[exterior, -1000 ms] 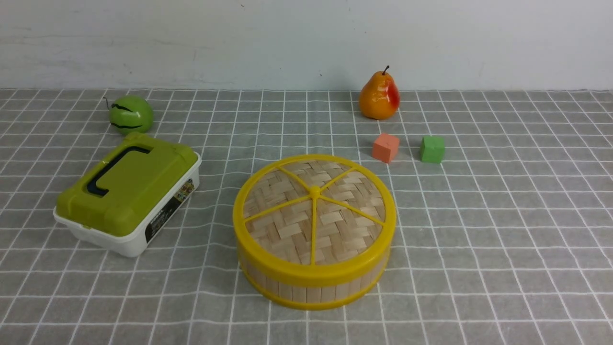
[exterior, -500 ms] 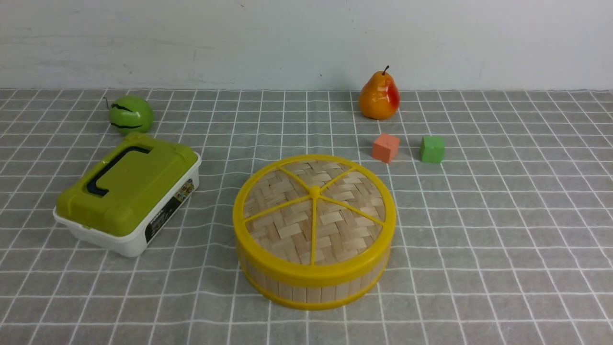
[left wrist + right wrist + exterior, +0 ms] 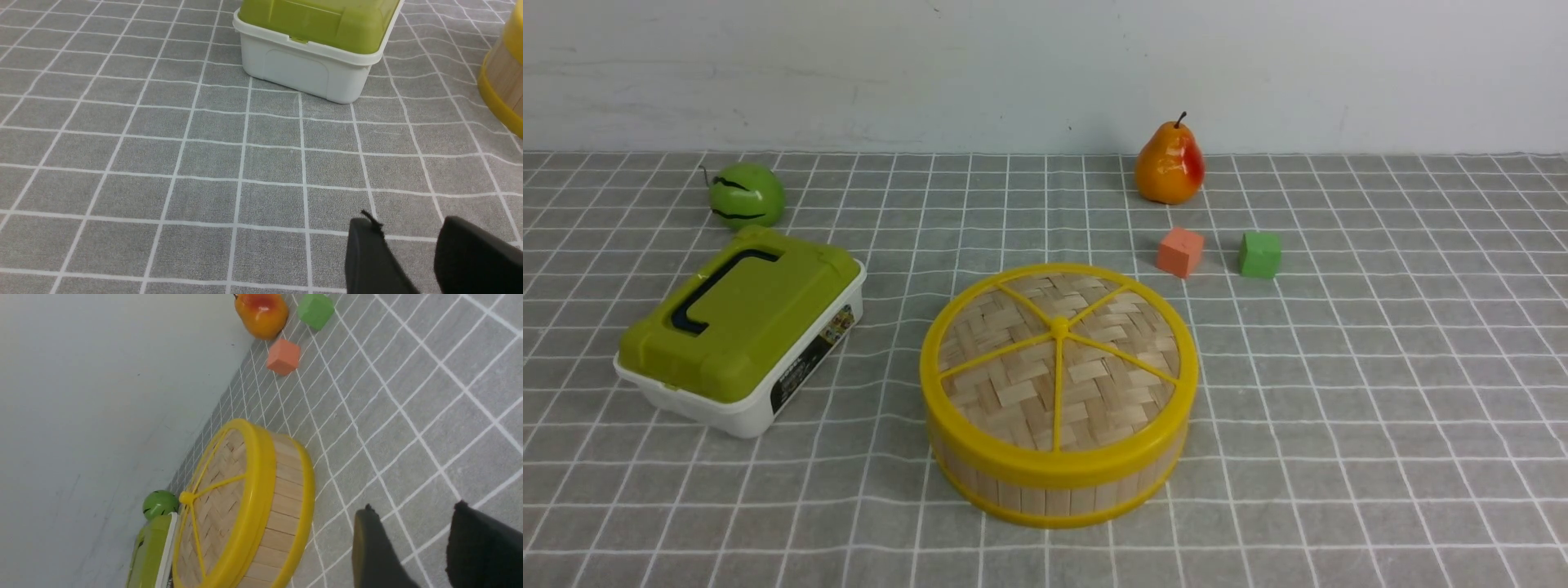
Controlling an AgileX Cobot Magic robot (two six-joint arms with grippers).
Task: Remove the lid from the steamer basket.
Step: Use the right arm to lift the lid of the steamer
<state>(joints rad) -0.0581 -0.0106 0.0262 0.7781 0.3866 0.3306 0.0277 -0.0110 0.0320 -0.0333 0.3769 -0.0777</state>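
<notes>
The lid (image 3: 1058, 367), a woven bamboo disc with a yellow rim, spokes and centre knob, sits closed on the steamer basket (image 3: 1054, 494) in the middle of the checked cloth. Neither gripper shows in the front view. In the right wrist view the lid (image 3: 216, 506) and the basket's slat wall (image 3: 286, 506) lie some way beyond my right gripper (image 3: 413, 510), which is open over bare cloth. My left gripper (image 3: 408, 224) is also open and empty above the cloth. An edge of the steamer basket (image 3: 504, 69) shows off to one side.
A white box with an olive-green lid (image 3: 739, 327) stands left of the basket, with a green round fruit (image 3: 746, 194) behind it. A pear (image 3: 1170, 163), an orange cube (image 3: 1180, 251) and a green cube (image 3: 1260, 254) stand at the back right, near the wall.
</notes>
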